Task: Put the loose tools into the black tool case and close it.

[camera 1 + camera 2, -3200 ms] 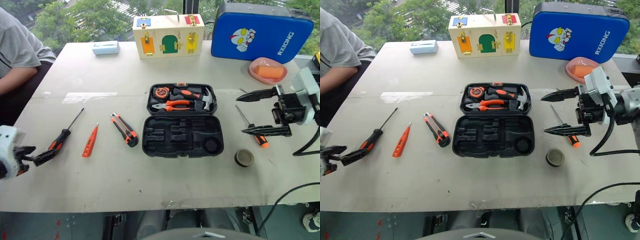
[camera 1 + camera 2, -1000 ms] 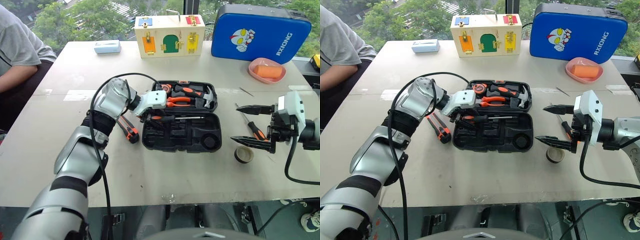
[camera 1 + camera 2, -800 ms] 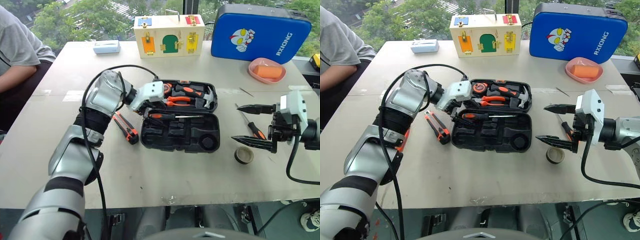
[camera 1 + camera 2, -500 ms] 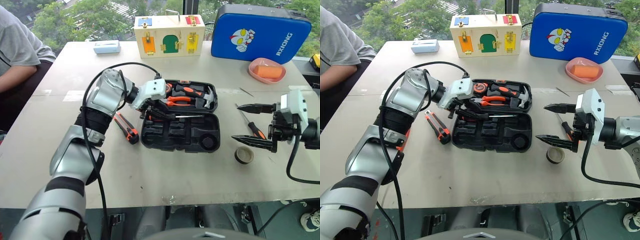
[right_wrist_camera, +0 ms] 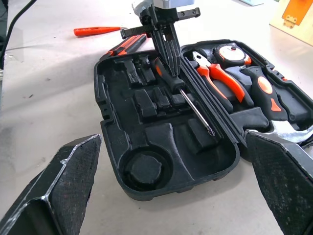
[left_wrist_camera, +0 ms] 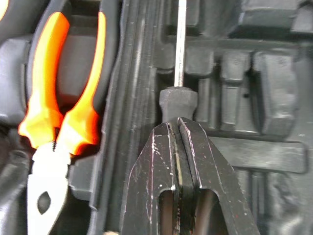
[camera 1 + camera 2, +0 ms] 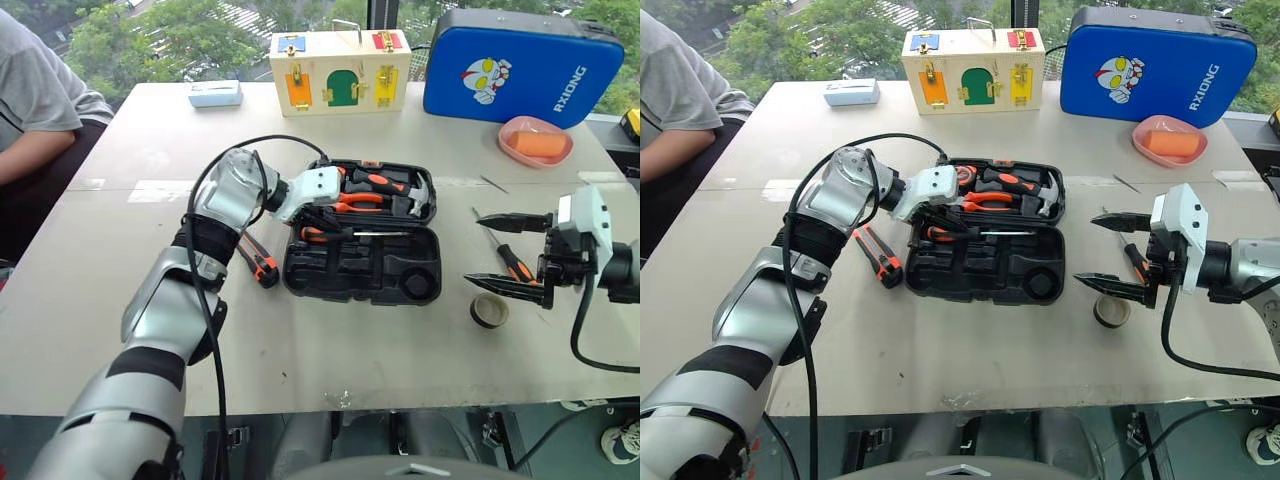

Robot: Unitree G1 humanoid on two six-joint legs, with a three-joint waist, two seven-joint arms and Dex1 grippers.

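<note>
Seating the first screwdriver (image 5: pixel 182 93) in the black tool case (image 7: pixel 985 262).
Left hand (image 5: pixel 168 58), fingers together, presses its handle; push straight down. Right hand (image 7: pixel 1110 255) waits, spread apart.

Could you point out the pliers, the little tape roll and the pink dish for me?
pliers (image 6: pixel 73 93), left wrist view, orange handle.
tape roll (image 7: pixel 488 313), left eye view, its rim.
pink dish (image 7: pixel 1145 136), right eye view, near rim.

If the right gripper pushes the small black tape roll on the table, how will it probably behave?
The small black tape roll lies flat on its side, so it would probably slide, not roll. It looks small and hollow, so likely light and easy to knock away. If tipped onto its edge, its round shape could let it roll toward the table edge.
</note>
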